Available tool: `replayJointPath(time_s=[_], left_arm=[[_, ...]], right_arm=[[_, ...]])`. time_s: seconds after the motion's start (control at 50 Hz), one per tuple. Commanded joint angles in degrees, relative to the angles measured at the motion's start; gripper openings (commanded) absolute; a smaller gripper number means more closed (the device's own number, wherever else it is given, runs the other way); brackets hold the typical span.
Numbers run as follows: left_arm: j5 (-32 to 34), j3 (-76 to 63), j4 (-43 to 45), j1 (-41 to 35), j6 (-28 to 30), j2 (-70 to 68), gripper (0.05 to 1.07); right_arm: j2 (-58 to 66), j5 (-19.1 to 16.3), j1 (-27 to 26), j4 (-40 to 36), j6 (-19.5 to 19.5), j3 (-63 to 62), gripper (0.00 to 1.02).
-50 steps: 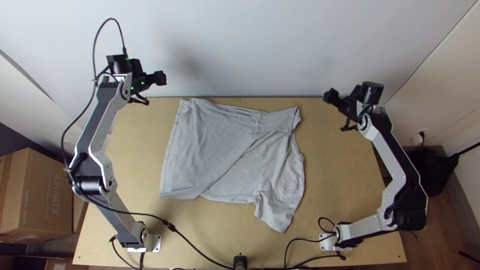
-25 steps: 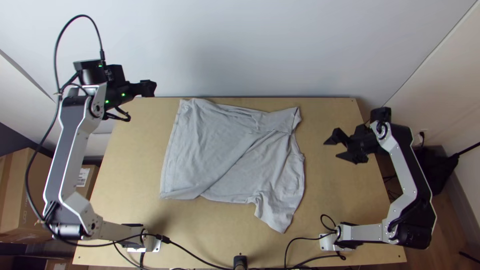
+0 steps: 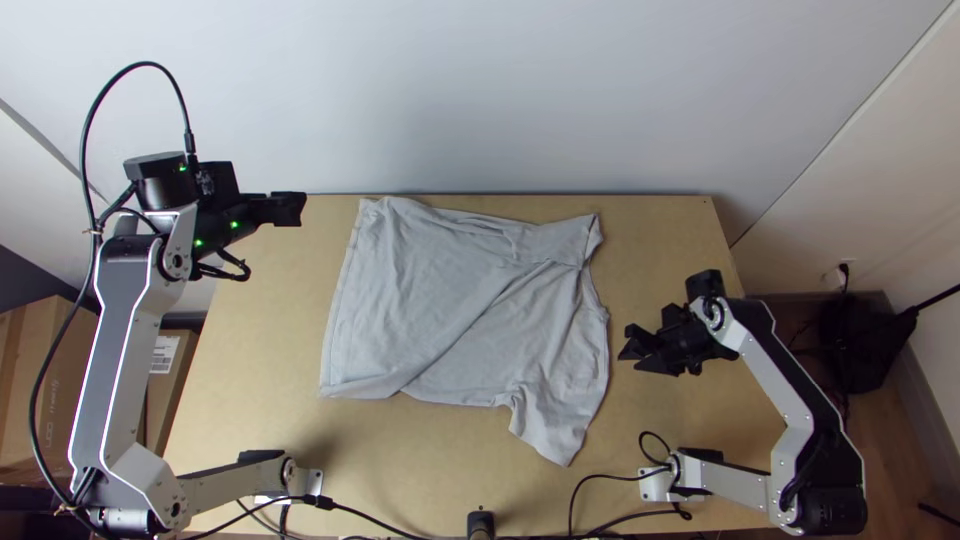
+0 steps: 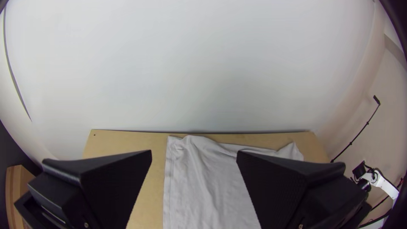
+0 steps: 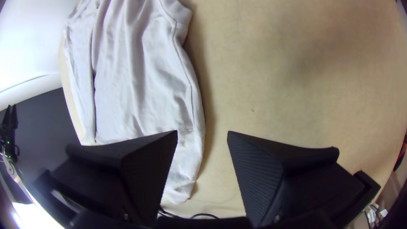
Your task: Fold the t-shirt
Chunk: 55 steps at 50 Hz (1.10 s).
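1. The light wooden counter (image 3: 250, 350), standing against a white wall (image 3: 500, 90).
2. At the left edge of the top view, one brown cardboard box (image 3: 45, 380); beside it is another box (image 3: 158, 400), which has a white label (image 3: 165, 354).
3. At the right side, a black bag (image 3: 855, 350) is lying on the brown floor (image 3: 900, 450).
4. Near this bag, a white wall socket (image 3: 835, 278) with black plug.
5. In the left wrist view, at the right, a thin black pole (image 4: 351, 143), standing tilted.
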Motion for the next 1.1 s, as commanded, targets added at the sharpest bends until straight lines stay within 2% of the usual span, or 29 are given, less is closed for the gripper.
replayJointPath(time_s=[0.0,0.18,0.4,0.42,0.5,0.84,0.88,0.92,0.96,1.08], left_arm=[[0.6,-1.49,-0.3,0.09,1.0,-2.67,1.02],[0.25,-2.72,-0.48,0.18,1.7,-4.08,1.02],[-0.1,-5.0,-0.57,0.62,2.5,-5.83,1.02],[-0.1,-5.18,-0.57,0.88,2.5,-5.92,1.02],[-0.1,-5.53,-0.57,1.5,2.76,-6.36,1.02],[-0.02,-7.29,-0.65,3.34,5.57,-7.42,1.02],[-0.02,-7.73,-1.0,3.52,6.8,-7.59,1.02],[-0.02,-8.78,-1.36,3.52,8.56,-8.12,1.02],[-0.02,-10.28,-1.53,3.52,10.85,-8.91,1.02],[0.34,-15.02,-4.43,3.43,19.11,-11.02,1.02]], right_arm=[[-0.97,0.71,2.92,1.02,-0.03,-2.67,0.55],[0.26,1.41,6.79,3.3,1.2,-5.49,0.54],[2.19,1.41,9.07,5.59,1.99,-7.68,0.54],[2.37,1.41,9.34,5.67,2.08,-7.77,0.54],[2.54,1.5,9.6,7.87,2.34,-8.3,0.4],[4.3,1.5,11.97,10.86,3.49,-9.44,0.39],[4.3,1.59,12.06,11.39,3.57,-9.7,0.36],[4.13,2.21,12.59,12.35,3.57,-9.79,0.26],[3.77,3.26,13.03,13.14,3.57,-9.97,0.2],[3.69,3.7,14.08,13.5,3.57,-10.23,0.19]])
